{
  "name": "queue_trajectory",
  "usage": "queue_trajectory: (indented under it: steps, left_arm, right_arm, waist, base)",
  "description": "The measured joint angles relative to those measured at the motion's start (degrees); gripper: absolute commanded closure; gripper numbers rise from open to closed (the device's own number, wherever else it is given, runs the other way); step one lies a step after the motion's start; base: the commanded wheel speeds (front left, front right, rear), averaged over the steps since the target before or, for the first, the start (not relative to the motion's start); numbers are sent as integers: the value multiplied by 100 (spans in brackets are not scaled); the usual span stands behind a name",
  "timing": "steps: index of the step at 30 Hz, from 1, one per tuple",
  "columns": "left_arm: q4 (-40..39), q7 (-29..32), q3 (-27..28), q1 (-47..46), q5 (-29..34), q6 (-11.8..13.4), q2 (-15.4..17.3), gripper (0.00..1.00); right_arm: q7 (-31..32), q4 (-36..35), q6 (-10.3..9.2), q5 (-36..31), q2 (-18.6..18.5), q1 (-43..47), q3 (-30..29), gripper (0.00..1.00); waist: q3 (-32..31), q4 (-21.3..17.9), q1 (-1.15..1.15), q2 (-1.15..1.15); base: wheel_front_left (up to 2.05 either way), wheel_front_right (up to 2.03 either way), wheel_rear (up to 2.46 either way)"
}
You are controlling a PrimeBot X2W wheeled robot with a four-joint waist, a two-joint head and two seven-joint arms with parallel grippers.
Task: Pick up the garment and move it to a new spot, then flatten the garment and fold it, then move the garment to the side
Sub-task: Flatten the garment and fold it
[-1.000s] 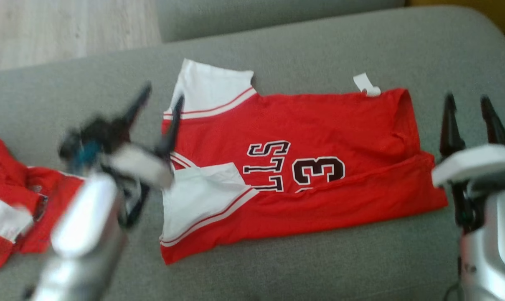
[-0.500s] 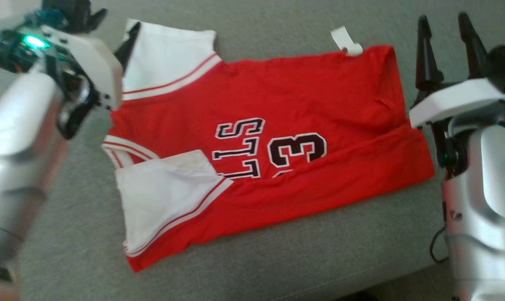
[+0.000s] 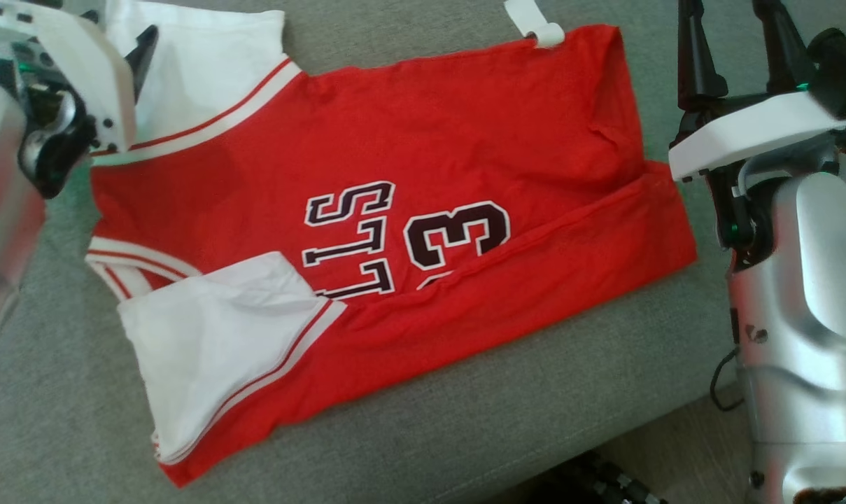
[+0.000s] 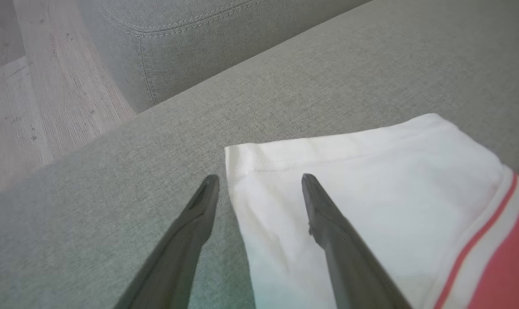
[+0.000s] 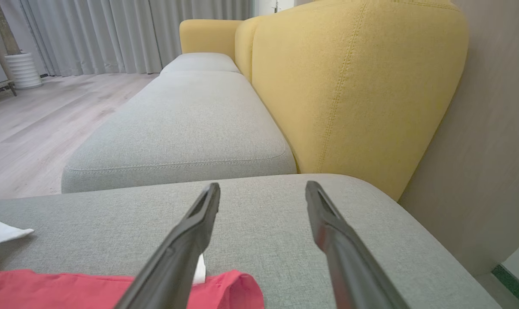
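Left gripper (image 4: 259, 180) has swung to the jersey's (image 3: 423, 140) 10 o'clock sleeve (image 4: 371, 171), spread wide like the right gripper (image 5: 262, 185), so I want one finger under the hem (image 4: 285, 148) before pinching.

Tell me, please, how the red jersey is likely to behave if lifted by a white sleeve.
The jersey would probably drape limply, since its thin cloth already shows folds and wrinkles. Lifted by the white sleeve, its folded lower edge would likely fall open. Lying so flat, it looks light.
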Motion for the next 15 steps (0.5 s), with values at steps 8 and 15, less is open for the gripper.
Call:
queue_trajectory:
  steps: [8, 15]
  left_arm:
    - [369, 1, -232, -234, -126, 0, 133, 0]
    - [492, 356, -456, -512, -308, 0, 169, 0]
  right_arm:
    - [-47, -22, 0, 58, 1, -85, 100, 0]
    - [-48, -133, 0, 109, 2, -123, 90, 0]
  waist:
    - [65, -130, 0, 0]
    - [240, -180, -1, 0]
  base:
    - [0, 0, 0]
    - [0, 0, 0]
